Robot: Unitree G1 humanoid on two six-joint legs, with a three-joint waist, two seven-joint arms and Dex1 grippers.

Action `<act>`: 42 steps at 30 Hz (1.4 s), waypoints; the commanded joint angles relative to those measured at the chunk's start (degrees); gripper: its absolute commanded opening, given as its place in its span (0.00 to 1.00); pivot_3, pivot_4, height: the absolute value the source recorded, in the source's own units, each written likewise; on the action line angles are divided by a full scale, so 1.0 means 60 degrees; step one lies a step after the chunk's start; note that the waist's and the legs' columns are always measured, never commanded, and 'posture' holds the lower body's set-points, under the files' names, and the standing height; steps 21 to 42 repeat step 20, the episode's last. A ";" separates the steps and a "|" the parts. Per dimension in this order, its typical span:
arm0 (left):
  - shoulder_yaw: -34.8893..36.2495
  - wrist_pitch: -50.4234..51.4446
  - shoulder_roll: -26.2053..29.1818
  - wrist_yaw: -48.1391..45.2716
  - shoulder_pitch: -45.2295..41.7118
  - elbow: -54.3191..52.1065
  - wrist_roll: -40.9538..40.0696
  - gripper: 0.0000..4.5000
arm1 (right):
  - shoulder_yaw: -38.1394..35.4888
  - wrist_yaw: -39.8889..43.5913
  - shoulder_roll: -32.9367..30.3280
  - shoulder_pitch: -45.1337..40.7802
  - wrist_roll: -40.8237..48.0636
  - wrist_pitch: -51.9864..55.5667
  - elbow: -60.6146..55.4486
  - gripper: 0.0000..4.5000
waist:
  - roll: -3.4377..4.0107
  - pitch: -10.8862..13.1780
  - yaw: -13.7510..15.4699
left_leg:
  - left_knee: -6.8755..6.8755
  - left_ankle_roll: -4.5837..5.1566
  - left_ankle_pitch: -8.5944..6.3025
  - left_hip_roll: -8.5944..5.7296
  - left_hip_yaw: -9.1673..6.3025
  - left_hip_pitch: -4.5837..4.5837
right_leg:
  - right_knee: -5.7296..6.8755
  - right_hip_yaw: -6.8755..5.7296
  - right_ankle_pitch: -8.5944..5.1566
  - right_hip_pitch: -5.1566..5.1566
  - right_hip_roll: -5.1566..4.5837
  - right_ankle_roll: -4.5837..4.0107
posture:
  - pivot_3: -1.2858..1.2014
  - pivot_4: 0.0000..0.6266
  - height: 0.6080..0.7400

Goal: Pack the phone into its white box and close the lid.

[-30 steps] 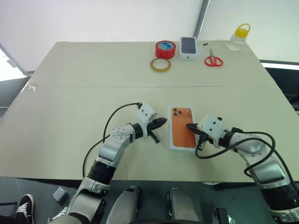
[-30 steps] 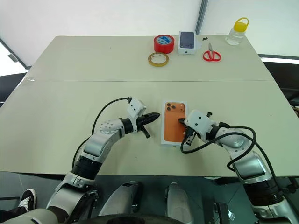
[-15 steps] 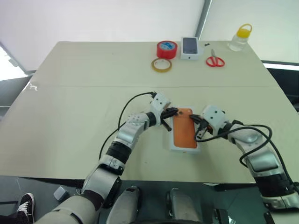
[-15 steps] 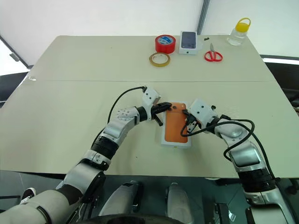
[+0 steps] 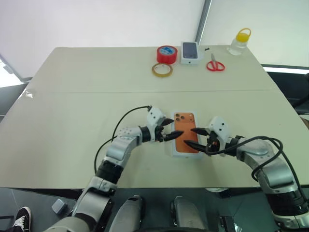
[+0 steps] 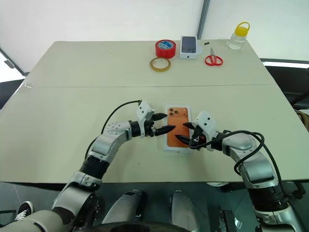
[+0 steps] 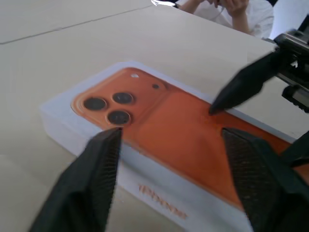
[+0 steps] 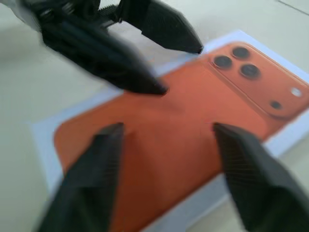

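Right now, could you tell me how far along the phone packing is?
Done: the lid is on the white box. In hand: nothing; the left gripper and right gripper hover open on either side of it. Left: at most a last press on the lid.

Left gripper has its two black fingers spread wide, one finger near the lens cluster, the other over the far part of the printed orange back. The lid of the closed white box shows a printed orange phone back, three dark lenses at one corner, box on the beige table. Right gripper's black fingertip points down at the lid from the opposite side; a person in white sits beyond the table.
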 commanded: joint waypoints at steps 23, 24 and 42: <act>0.4060 0.0376 0.4248 -0.0296 0.3751 -0.3769 -0.1847 1.00 | -0.2331 0.2011 -0.1865 0.0247 0.0943 -0.1684 0.1509 0.99 | 0.0045 0.0046 0.0048 | -0.0013 0.0011 -0.0007 -0.0003 0.0004 -0.0023 | -0.0012 -0.0001 -0.0001 -0.0023 -0.0023 -0.0005 | 0.52 0.24 1.00; 0.4060 0.0376 0.4248 -0.0296 0.3751 -0.3769 -0.1847 1.00 | -0.2331 0.2011 -0.1865 0.0247 0.0943 -0.1684 0.1509 0.99 | 0.0045 0.0046 0.0048 | -0.0013 0.0011 -0.0007 -0.0003 0.0004 -0.0023 | -0.0012 -0.0001 -0.0001 -0.0023 -0.0023 -0.0005 | 0.52 0.24 1.00; 0.4060 0.0376 0.4248 -0.0296 0.3751 -0.3769 -0.1847 1.00 | -0.2331 0.2011 -0.1865 0.0247 0.0943 -0.1684 0.1509 0.99 | 0.0045 0.0046 0.0048 | -0.0013 0.0011 -0.0007 -0.0003 0.0004 -0.0023 | -0.0012 -0.0001 -0.0001 -0.0023 -0.0023 -0.0005 | 0.52 0.24 1.00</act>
